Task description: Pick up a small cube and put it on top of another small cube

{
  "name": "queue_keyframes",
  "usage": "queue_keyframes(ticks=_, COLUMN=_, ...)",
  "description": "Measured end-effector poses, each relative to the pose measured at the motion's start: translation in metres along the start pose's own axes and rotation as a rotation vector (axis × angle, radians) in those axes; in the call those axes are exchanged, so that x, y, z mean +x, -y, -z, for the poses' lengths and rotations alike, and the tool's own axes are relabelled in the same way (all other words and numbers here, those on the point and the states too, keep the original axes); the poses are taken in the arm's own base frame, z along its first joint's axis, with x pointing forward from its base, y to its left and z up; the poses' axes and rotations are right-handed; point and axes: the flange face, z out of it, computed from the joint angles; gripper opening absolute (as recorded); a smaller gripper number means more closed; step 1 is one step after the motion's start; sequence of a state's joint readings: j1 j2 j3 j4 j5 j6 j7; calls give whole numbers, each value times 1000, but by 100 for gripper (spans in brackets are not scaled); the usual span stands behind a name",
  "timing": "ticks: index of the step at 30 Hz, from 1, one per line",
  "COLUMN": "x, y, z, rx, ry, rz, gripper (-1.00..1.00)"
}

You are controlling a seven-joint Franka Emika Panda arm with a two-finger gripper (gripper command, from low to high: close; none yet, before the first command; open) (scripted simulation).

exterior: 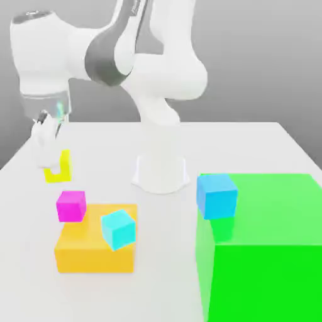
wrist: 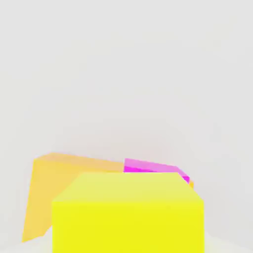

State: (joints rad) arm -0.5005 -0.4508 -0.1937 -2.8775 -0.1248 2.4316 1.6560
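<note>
Exterior view: the end effector (exterior: pixel 49 151) is seen clamped on the small lemon-yellow cube (exterior: pixel 61 168), which is held just clear of the tabletop (exterior: pixel 264 144) so that it can be carried. With the orange-yellow block (exterior: pixel 88 248) as landmark, the held cube is placed beyond its far corner, toward the exterior view's left, and the magenta cube (exterior: pixel 70 205) is set against that same corner, between the two. A cyan cube (exterior: pixel 119 228) is rested tilted on the block's top. In the hand view the lemon-yellow cube (wrist: pixel 128 215) is held close, with the magenta cube (wrist: pixel 153 167) behind it, judged the likely base for stacking.
</note>
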Motion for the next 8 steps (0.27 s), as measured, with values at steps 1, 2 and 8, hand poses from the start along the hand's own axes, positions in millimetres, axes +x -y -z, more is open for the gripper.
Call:
queue_keyframes(ticks=1, x=0, y=-1, z=-9, rx=0, ry=0, rz=-2, gripper=-100)
queue_keyframes(ticks=2, x=1, y=-1, z=-20, rx=0, ry=-1, rz=-3, gripper=-100)
queue_keyframes(ticks=8, x=1, y=-3, z=-50, rx=0, ry=-1, rz=-5, gripper=100)
